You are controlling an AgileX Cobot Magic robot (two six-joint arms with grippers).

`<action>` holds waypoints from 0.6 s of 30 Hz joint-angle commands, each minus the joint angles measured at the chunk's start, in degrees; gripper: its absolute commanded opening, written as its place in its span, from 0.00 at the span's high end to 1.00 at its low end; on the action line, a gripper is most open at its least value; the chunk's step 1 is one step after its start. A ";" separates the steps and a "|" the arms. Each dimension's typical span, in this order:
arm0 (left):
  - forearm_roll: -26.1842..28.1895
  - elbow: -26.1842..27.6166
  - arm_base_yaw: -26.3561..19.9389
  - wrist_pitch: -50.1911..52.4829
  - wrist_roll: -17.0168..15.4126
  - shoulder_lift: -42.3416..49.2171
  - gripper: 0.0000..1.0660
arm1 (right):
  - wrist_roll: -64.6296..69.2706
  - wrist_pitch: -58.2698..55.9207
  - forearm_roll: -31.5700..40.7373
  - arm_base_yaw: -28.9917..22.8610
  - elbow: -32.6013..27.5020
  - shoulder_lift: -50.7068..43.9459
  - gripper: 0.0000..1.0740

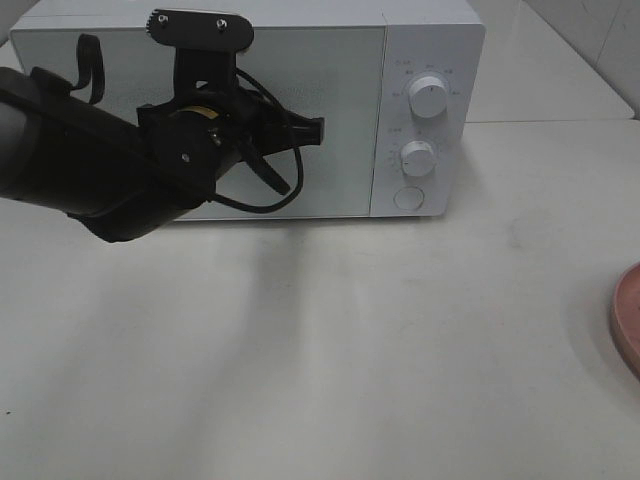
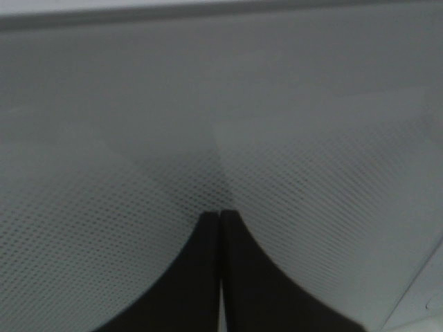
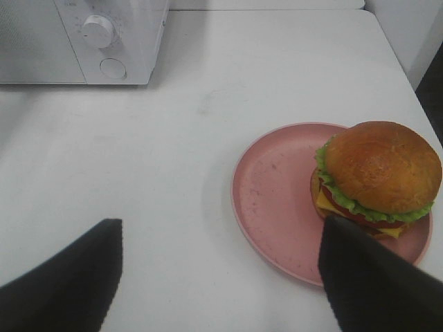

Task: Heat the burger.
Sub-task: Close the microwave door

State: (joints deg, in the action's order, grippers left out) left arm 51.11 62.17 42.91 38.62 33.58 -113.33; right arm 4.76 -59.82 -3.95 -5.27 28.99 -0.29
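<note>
A white microwave (image 1: 300, 100) stood at the back of the pale worktop (image 1: 330, 340), its door closed, with two round knobs and a round button stacked on its right-hand panel. The black left arm reached in from the left, and its end effector (image 1: 318, 130) was against the door front. A sliver of pink dish (image 1: 627, 320) showed at the right edge.
</note>
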 commanded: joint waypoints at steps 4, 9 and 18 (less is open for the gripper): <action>0.46 3.38 -2.52 5.10 1.38 -0.34 1.00 | -0.46 0.29 0.17 0.52 0.06 -1.55 0.30; 1.55 1.38 -1.03 2.35 4.01 1.66 1.00 | -0.46 0.29 0.17 0.52 0.06 -1.55 0.30; 3.15 -6.76 3.95 -2.41 3.90 7.91 1.00 | -0.46 0.29 0.17 0.52 0.06 -1.55 0.30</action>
State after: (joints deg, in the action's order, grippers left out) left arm 53.69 55.63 46.29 36.73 37.47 -106.28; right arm 4.64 -59.82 -3.95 -5.27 28.99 -0.29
